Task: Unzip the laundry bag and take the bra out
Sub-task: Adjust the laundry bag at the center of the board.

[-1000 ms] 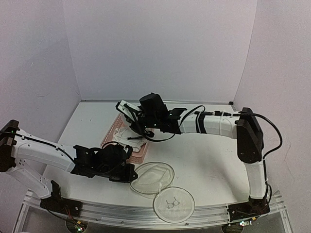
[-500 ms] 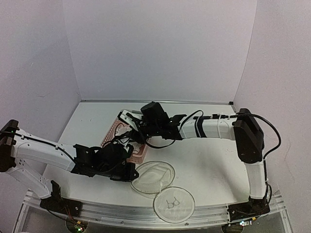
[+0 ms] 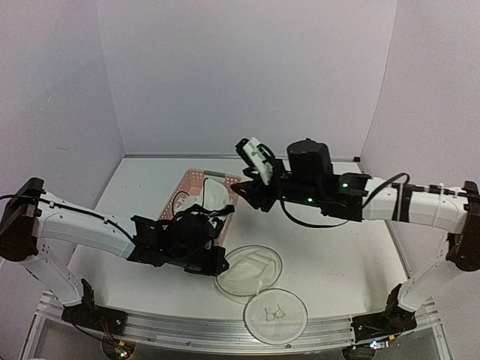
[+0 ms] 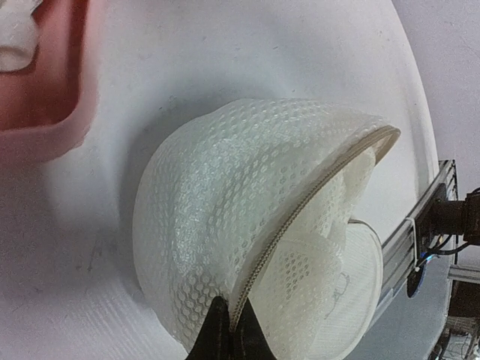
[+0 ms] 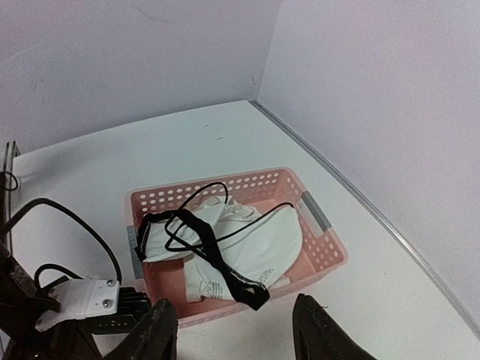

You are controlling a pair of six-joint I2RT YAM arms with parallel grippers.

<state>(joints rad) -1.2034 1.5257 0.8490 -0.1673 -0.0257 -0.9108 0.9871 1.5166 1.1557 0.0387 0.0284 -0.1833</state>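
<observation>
Left claw: closed, pinching the bag at its zip edge. It sits low over the table, just right of the basket's near corner.

Right claw: open and holding nothing. It hangs in the air above the table, tilted down toward the basket, apart from everything.

Bag: white mesh, lying on the near half of the table. From above it shows as two round hoop faces side by side. The nearer face carries a small black bra outline. The farther face is partly lifted at the left claw. In the left wrist view the mesh swells into a dome. The zip runs along the open rim, and the mouth gapes toward the table's near edge.

Bra: white cups with thin black straps, lying crumpled inside the basket. Loose strap loops lie over the cups. It is apart from the bag and from both claws.

Basket: pink slotted plastic with a grey handle on its end wall. It stands on the table left of centre, just beyond the bag.
</observation>
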